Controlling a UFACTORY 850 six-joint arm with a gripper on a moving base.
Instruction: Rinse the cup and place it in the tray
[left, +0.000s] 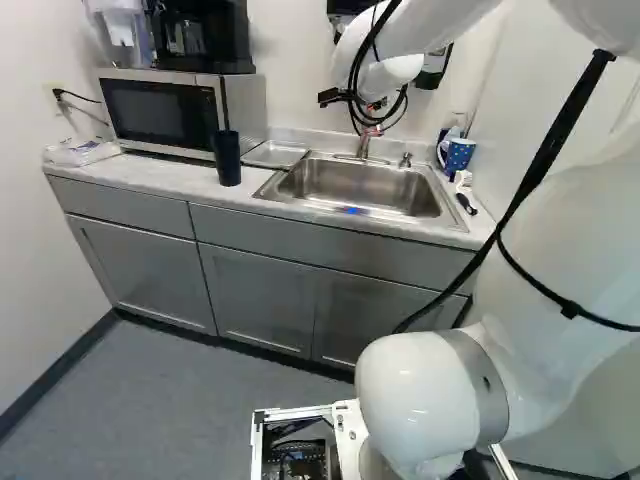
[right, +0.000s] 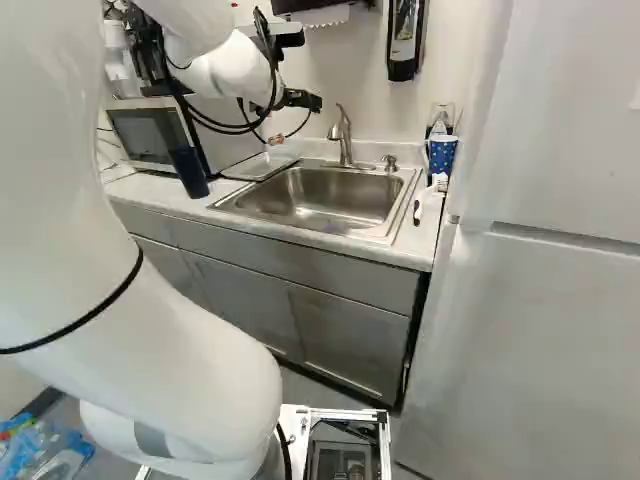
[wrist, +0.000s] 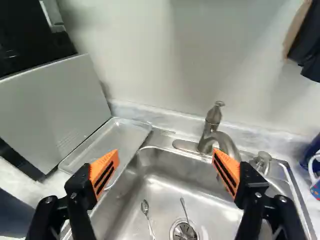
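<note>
Hand (wrist: 166, 157) spread wide, grasping nothing; dark cup (left: 228, 160) upright on the tabletop (left: 165, 178).
Cup at the sink's (left: 360, 180) nine o'clock, left base view; tray (left: 275, 155) at ten. Probably light, stiff, slippery once wet; best pinched round mid-height. Wrist view crops it; contents unseen. Patterned cup (right: 442, 155) at two, right base view, so the intended one is uncertain.

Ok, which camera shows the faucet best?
Right base view: the faucet stands whole, unobstructed. Wrist view: closer, but one orange pad overlaps its spout. Left base view: smaller, its top obscured by the gripper.
</note>
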